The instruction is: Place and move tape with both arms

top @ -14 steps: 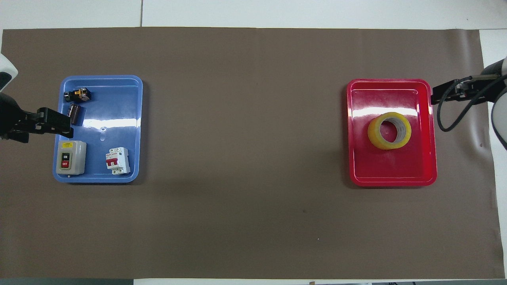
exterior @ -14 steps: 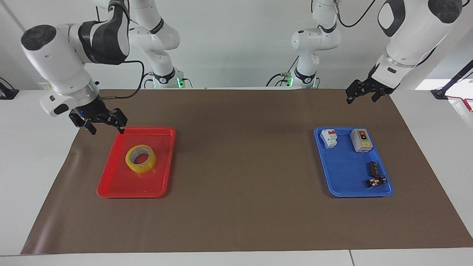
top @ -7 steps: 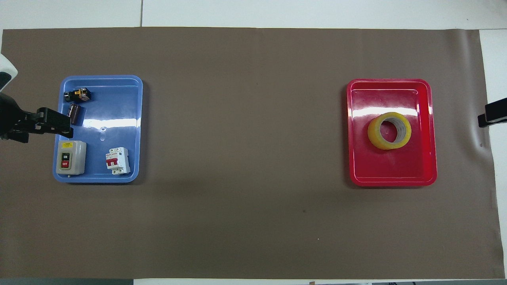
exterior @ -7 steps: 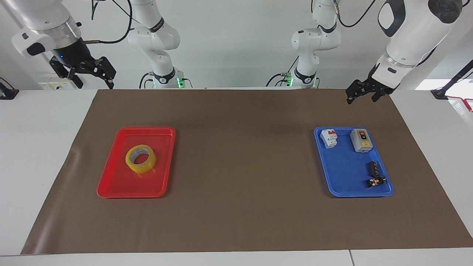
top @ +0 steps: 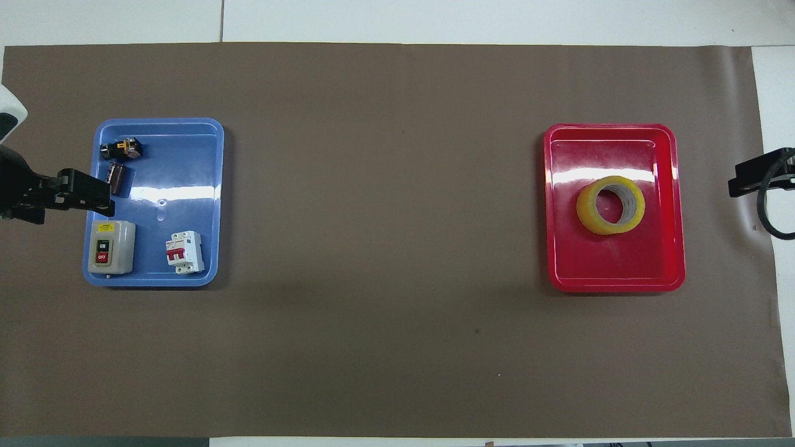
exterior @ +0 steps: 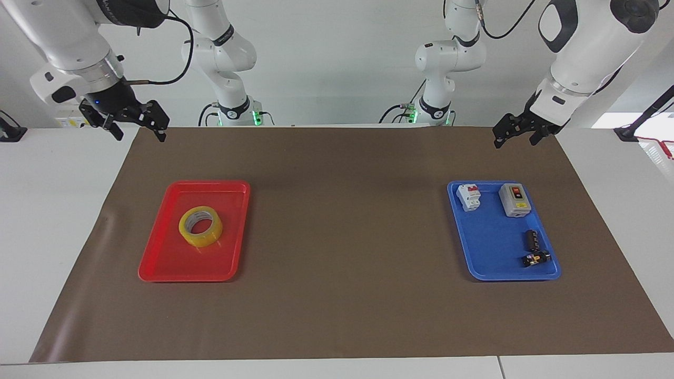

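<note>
Tape (exterior: 200, 227): lies flat, hole up, in the red tray (exterior: 158, 263) toward the right arm's end of the tabletop.
Right end effector (exterior: 138, 123): raised over the mat's corner, fingers spread, empty; the closer arm.
Left end effector (exterior: 515, 132): waits raised by the blue tray (exterior: 492, 263), spread, empty.

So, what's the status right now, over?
Right end effector open, raised at the mat's corner, holding nothing. Left end effector open, waiting above the mat. Tape flat in red tray. Nothing blocking it.
</note>
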